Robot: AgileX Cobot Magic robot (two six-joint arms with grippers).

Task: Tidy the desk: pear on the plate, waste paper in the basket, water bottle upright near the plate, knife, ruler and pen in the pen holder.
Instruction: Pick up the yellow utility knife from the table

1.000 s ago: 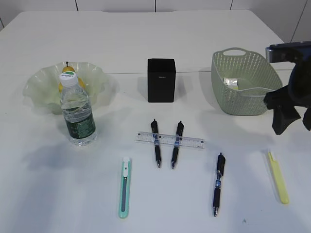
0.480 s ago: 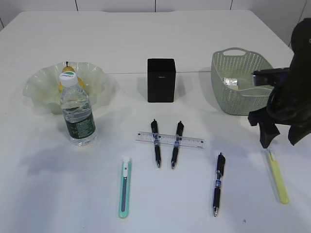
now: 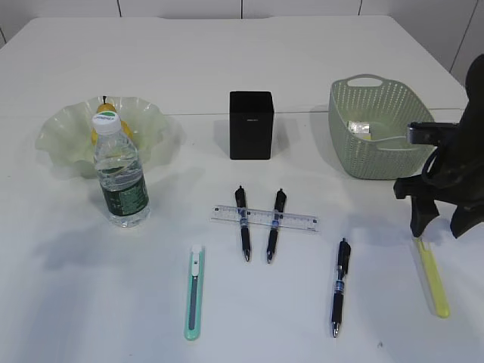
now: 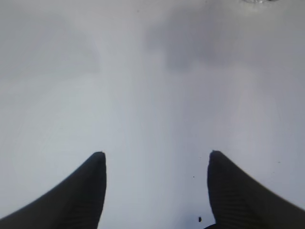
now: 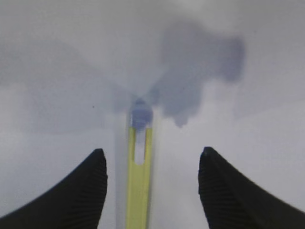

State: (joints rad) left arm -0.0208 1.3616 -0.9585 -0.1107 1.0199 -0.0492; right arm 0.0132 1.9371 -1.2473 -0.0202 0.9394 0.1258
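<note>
**Right pincer spread over the yellow knife**

Nearest lie a teal knife (image 3: 193, 291), a pen (image 3: 339, 286) and the yellow knife (image 3: 432, 274) on the counter (image 3: 302, 60). The right pincer (image 3: 442, 224) hangs spread over that knife's far end, not gripping. The left pincer (image 4: 155, 164) is spread over bare counter. Next, the ruler (image 3: 265, 218) lies across two pens. Farther, the bottle (image 3: 121, 172) stands before the plate (image 3: 57, 132) holding the pear (image 3: 106, 113); holder (image 3: 250, 125) centre, basket (image 3: 378, 128) with paper (image 3: 359, 127) right.

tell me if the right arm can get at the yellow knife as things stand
Probably yes: the right pincer hangs open right over the yellow knife, one finger on each side, and nothing lies between them on the desk.
</note>
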